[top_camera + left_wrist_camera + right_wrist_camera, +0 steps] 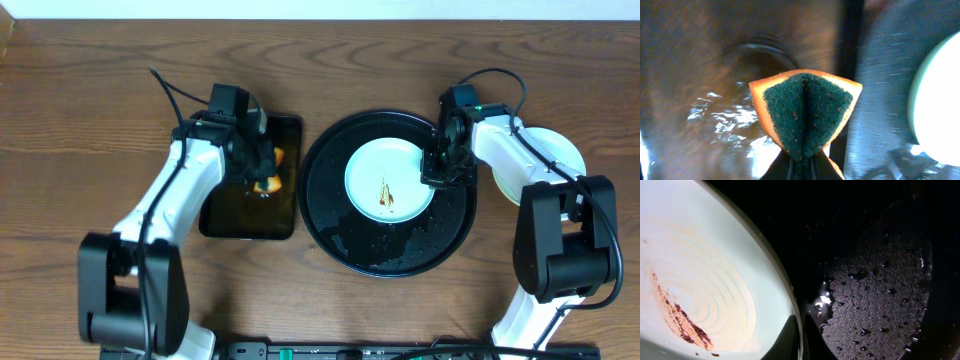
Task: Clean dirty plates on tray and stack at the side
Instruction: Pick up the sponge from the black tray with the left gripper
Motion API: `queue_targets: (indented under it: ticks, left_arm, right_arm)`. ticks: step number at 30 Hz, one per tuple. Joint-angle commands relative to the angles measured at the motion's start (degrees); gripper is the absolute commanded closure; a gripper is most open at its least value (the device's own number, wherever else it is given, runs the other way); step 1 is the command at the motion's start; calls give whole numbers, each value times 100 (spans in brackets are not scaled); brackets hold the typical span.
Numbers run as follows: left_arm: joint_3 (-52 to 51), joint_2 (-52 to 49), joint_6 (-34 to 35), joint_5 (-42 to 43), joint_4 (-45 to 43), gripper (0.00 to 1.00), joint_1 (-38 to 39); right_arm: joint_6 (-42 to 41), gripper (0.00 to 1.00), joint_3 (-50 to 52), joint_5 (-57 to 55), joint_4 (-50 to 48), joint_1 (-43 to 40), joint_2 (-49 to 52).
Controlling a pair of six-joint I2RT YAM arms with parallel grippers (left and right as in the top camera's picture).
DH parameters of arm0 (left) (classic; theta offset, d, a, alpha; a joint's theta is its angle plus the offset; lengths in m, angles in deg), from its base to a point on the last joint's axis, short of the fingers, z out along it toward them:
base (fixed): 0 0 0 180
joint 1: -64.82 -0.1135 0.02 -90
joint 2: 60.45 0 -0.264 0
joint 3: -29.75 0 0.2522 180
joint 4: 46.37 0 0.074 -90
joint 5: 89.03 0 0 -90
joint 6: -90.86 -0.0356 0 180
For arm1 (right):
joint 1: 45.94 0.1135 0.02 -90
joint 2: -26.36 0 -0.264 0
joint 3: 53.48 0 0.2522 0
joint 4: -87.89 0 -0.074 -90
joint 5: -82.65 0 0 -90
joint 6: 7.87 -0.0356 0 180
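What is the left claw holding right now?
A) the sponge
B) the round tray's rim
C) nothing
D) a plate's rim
A: the left claw is shut on the folded green-and-orange sponge, above the wet rectangular tray.

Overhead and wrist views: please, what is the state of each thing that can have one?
left gripper: shut on the sponge
sponge: folded, green face showing, over the rectangular tray
rectangular tray: wet, liquid inside
right gripper: shut on the plate's rim
plate: in the round tray, dirty, brown smear
round tray: wet, droplets
side plates: right of the round tray, partly hidden
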Motion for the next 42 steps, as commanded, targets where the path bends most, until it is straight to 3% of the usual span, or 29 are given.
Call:
queue_targets:
  ticks: [1, 14, 36, 42]
  left_arm:
    - [7, 42, -55, 254, -101, 93, 232]
    - [9, 942, -17, -1412, -809, 93, 297]
    - [9, 1513, -151, -2243, -1799, 92, 297]
    - [9, 1615, -472, -2319, -2044, 92, 297]
  right_arm:
    - [120, 99, 42, -184, 15, 94, -111]
    - [177, 99, 42, -184, 22, 129, -109]
    - [177, 99, 42, -203, -17, 129, -109]
    - [177, 99, 42, -205, -17, 129, -109]
